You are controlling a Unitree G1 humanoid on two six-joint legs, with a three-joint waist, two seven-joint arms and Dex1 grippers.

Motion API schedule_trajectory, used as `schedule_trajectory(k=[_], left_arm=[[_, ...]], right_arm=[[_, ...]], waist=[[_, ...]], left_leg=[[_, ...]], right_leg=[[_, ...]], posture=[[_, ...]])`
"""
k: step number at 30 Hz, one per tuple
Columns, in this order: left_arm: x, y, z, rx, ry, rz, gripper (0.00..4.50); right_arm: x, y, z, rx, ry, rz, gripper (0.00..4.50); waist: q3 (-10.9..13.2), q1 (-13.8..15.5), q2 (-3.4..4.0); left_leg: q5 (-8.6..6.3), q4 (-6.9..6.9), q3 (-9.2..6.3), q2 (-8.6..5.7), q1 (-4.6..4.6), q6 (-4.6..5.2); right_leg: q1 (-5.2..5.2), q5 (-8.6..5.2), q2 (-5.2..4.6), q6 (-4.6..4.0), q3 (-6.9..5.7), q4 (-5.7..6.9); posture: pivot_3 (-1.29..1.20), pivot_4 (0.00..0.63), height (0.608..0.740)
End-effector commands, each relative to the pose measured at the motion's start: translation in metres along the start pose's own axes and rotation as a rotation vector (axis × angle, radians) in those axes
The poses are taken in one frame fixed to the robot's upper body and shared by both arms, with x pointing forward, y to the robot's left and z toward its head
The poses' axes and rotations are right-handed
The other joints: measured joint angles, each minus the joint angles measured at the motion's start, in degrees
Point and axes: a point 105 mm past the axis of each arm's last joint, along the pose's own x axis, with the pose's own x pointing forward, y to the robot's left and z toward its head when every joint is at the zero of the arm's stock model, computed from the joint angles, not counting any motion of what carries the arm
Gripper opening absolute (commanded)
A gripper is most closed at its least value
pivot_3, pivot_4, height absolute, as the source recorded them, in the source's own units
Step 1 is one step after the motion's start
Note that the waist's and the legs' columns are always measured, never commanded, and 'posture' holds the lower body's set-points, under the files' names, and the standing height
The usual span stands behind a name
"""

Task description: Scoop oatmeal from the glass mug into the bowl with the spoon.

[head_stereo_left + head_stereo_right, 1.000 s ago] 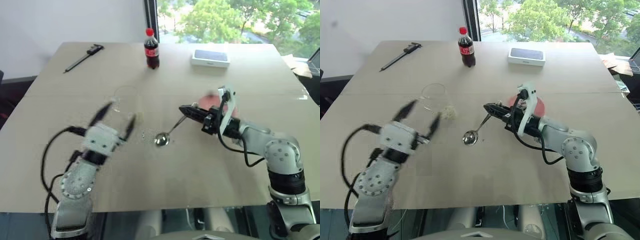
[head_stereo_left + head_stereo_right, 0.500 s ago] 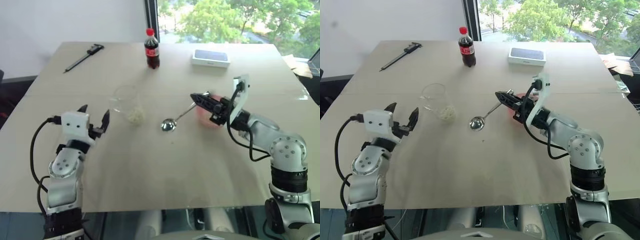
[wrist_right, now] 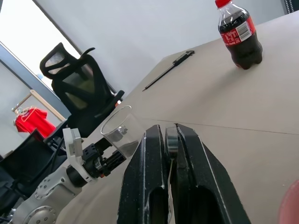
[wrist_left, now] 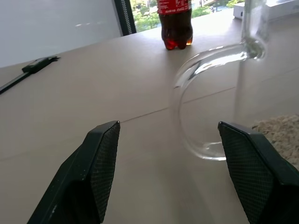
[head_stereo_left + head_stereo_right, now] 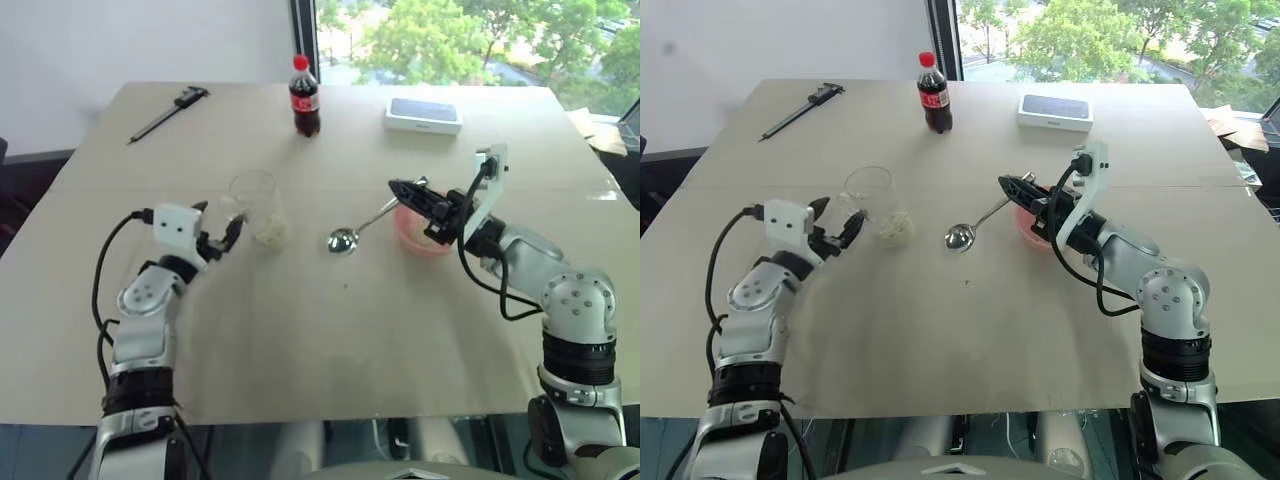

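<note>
The glass mug [image 5: 252,196] stands upright left of the table's middle, with the oatmeal [image 5: 269,233] at its bottom. My left gripper [image 5: 219,226] is open just left of it. In the left wrist view the mug's clear handle [image 4: 187,100] stands ahead between the two fingers, untouched. My right gripper [image 5: 396,187] is shut on the handle of the spoon [image 5: 343,240]. The spoon's oval end hangs low between the mug and the pink bowl [image 5: 421,238]. The right gripper partly hides the bowl.
A cola bottle [image 5: 304,98] and a white box [image 5: 423,115] stand at the back of the table. A dark caliper [image 5: 165,115] lies at the back left. An office chair [image 3: 79,88] stands beyond the table's left side.
My left gripper has moved forward, away from me, up to the mug's handle, staying open. My right gripper has carried the spoon a little to the right and farther back, toward the bowl.
</note>
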Motion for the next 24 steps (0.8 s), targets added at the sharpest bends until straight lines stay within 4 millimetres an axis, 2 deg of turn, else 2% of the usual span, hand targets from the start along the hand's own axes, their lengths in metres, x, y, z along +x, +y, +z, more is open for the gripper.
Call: schedule_trajectory(k=[1,2,4,5,6,7,9,10,14,18,24], left_arm=[[0.009,0.003,0.014,-0.014,-0.06,0.019,3.1],[0.011,0.003,0.015,-0.018,-0.062,0.024,2.99],[0.015,0.002,0.016,-0.024,-0.067,0.026,2.37],[0.016,0.001,0.017,-0.036,-0.074,0.024,1.58],[0.017,0.0,0.018,-0.043,-0.077,0.022,1.52],[0.018,-0.002,0.018,-0.041,-0.081,0.015,1.26],[0.017,-0.004,0.016,-0.039,-0.075,0.009,0.27],[0.016,-0.005,0.015,-0.038,-0.072,0.008,0.04],[0.014,-0.004,0.011,-0.036,-0.055,0.016,0.04],[0.016,-0.013,0.012,0.001,-0.056,-0.02,0.04],[0.027,-0.037,0.019,0.017,-0.078,-0.118,0.04]], right_arm=[[-0.002,0.007,0.009,-0.031,-0.048,0.017,0.0],[-0.002,0.007,0.008,-0.034,-0.048,0.015,0.0],[-0.002,0.006,0.008,-0.037,-0.048,0.013,0.0],[-0.002,0.006,0.008,-0.039,-0.048,0.013,0.0],[-0.002,0.006,0.007,-0.04,-0.047,0.013,0.0],[-0.001,0.007,0.007,-0.043,-0.047,0.013,0.0],[-0.002,0.006,0.007,-0.048,-0.047,0.012,0.0],[-0.002,0.007,0.007,-0.05,-0.048,0.011,0.0],[-0.001,0.008,0.011,-0.062,-0.059,0.014,0.0],[0.005,0.014,0.026,-0.088,-0.086,0.03,0.0],[0.022,0.039,0.073,-0.18,-0.173,0.109,0.0]], waist=[[0.0,0.0,0.0],[0.0,0.1,0.0],[0.0,0.0,0.0],[0.0,0.0,0.0],[0.0,0.0,0.0],[0.0,0.0,0.0],[0.0,0.0,0.0],[0.0,0.0,-0.04],[0.0,-0.2,0.01],[0.0,-0.2,0.01],[0.0,0.1,0.03]], left_leg=[[0.0,0.0,0.0,0.0,0.0,0.0],[0.0,0.0,0.0,0.0,0.0,0.0],[0.0,0.01,0.0,0.0,-0.02,0.0],[0.0,0.01,0.01,0.0,-0.02,0.0],[0.0,0.01,0.01,0.0,-0.02,0.0],[0.0,0.01,0.01,0.0,-0.02,0.0],[0.0,0.01,0.01,0.0,-0.01,0.0],[0.0,0.01,0.0,0.0,-0.02,0.0],[0.0,0.01,0.02,0.0,0.05,0.0],[0.0,0.02,0.03,0.0,0.07,0.0],[0.01,0.02,0.03,0.0,0.12,0.0]], right_leg=[[0.0,0.0,0.0,0.0,0.0,0.0],[0.0,0.0,0.0,0.0,0.0,0.0],[0.0,0.0,0.0,0.0,-0.01,0.0],[0.0,0.0,0.0,0.01,0.0,-0.01],[0.0,0.0,0.0,0.01,0.0,-0.01],[0.0,0.0,0.0,0.01,0.0,-0.01],[0.0,0.0,0.0,0.01,0.0,-0.01],[0.0,0.0,0.0,0.01,0.0,-0.01],[0.02,0.0,0.0,0.01,0.02,0.03],[0.02,0.01,0.0,0.01,0.03,0.07],[0.03,0.01,0.0,0.0,0.04,0.16]], posture=[[0.0,0.15,0.74],[0.0,0.15,0.74],[0.0,0.15,0.74],[0.0,0.15,0.74],[0.0,0.15,0.74],[0.0,0.15,0.74],[0.0,0.15,0.74],[0.0,0.15,0.74],[0.0,0.15,0.74],[0.0,0.15,0.74],[0.0,0.15,0.74]])
